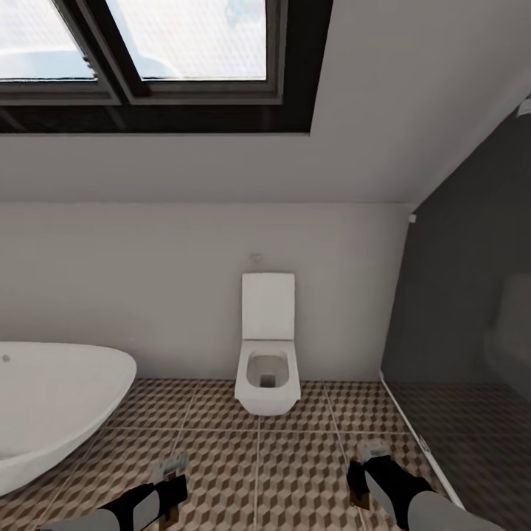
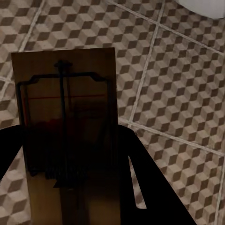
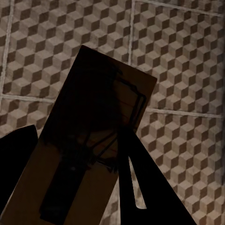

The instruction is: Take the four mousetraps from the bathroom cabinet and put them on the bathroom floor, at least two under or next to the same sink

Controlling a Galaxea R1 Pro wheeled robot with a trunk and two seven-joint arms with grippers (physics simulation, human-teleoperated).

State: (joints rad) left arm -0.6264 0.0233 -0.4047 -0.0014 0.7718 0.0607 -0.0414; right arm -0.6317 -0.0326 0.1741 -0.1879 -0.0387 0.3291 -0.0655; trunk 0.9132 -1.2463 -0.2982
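We carry two traps over the floor [image 1: 258, 472]: left hand [image 2: 70, 187] clamps one trap [image 2: 65, 108], right hand [image 3: 79, 187] another [image 3: 108, 117]. Light, stiff boards; grip the base, likely avoiding springs.

Cube-patterned bathroom floor [image 1: 295, 472] bears bathtub [image 1: 51, 405].

A brown mousetrap [image 2: 65, 136] with dark wire parts sits clamped between the dark fingers [image 2: 150, 187] of the left end effector [image 2: 70, 187], held above the cube-patterned bathroom floor [image 2: 178, 93]. At one o'clock, a white rounded edge [image 2: 204, 5] shows.
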